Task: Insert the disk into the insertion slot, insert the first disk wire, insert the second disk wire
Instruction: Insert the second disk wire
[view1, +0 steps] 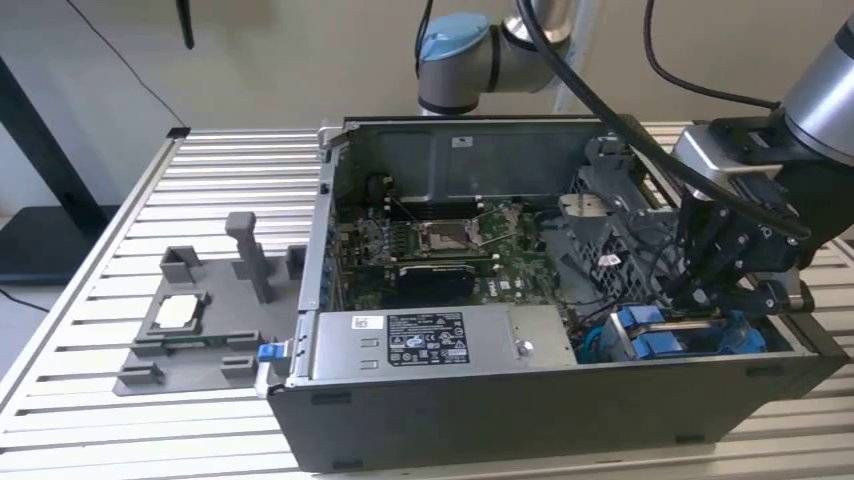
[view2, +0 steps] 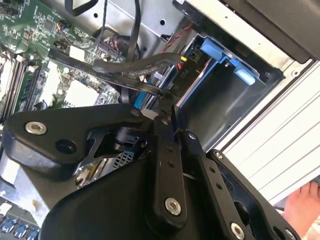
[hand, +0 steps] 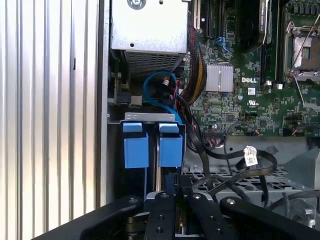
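The disk's bright blue carrier (view1: 663, 338) sits in the insertion slot (view1: 627, 345) of the grey drive cage, at the case's front corner on the exterior view's right. Its two blue tabs (hand: 152, 147) face out; the silver body shows between them. My gripper (view1: 701, 300) hangs just above that cage. In the second wrist view, the black fingers (view2: 165, 145) meet at the gripper (view2: 169, 107), shut on the end of a black disk wire (view2: 135, 67) that runs back over the motherboard. The gripper (hand: 175, 189) stands close to the blue tabs.
A grey power supply (view1: 427, 340) with a white sticker lies along the case's front. Loose black cables (hand: 235, 172) and a blue cable (hand: 157, 87) crowd the cage. A grey fixture (view1: 200, 330) stands on the slatted table. A bare foot shows beyond the case.
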